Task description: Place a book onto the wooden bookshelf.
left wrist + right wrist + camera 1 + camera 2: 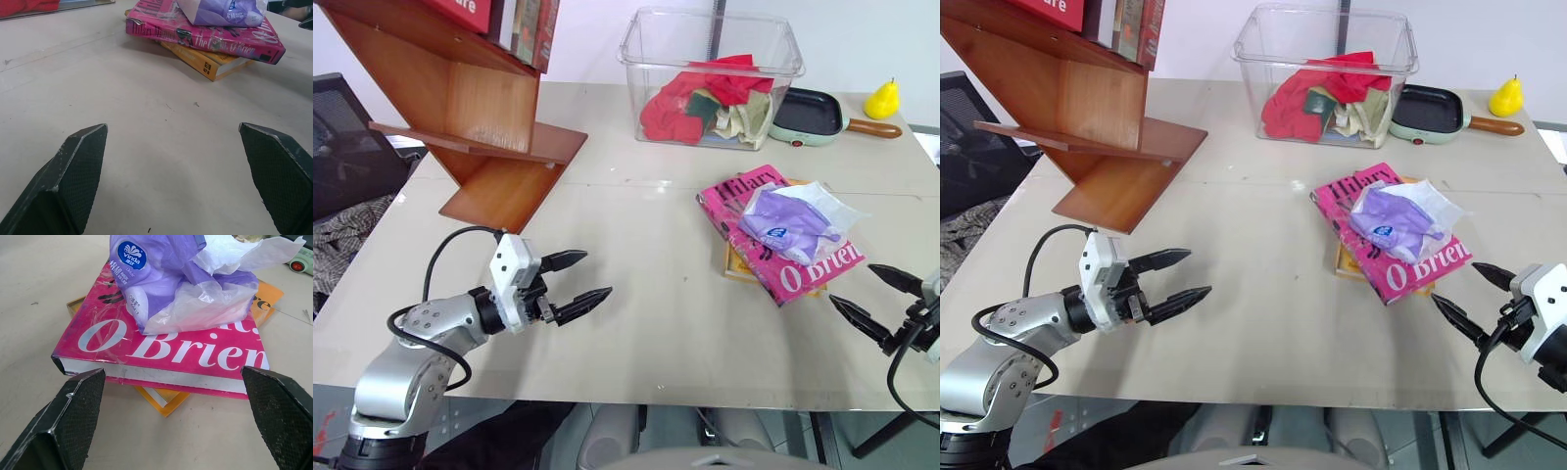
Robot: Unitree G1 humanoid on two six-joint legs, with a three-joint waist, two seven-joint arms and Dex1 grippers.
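The pink book (732, 210) lies flat on the table at the right, stacked on an orange-yellow book (164, 400). A purple tissue pack (793, 223) rests on its cover. The wooden bookshelf (475, 117) stands at the back left with red books (524, 24) upright on it. My left gripper (576, 283) hovers open over the front left of the table, well away from the pink book (220, 41). My right gripper (873, 296) is open at the front right, just short of the pink book's near edge (161, 374), with nothing between its fingers.
A clear plastic bin (713, 78) of red and mixed cloths stands at the back middle. A small green pan (813, 113) and a yellow pear-shaped object (882, 100) sit at the back right. A black chair (342, 147) stands left of the table.
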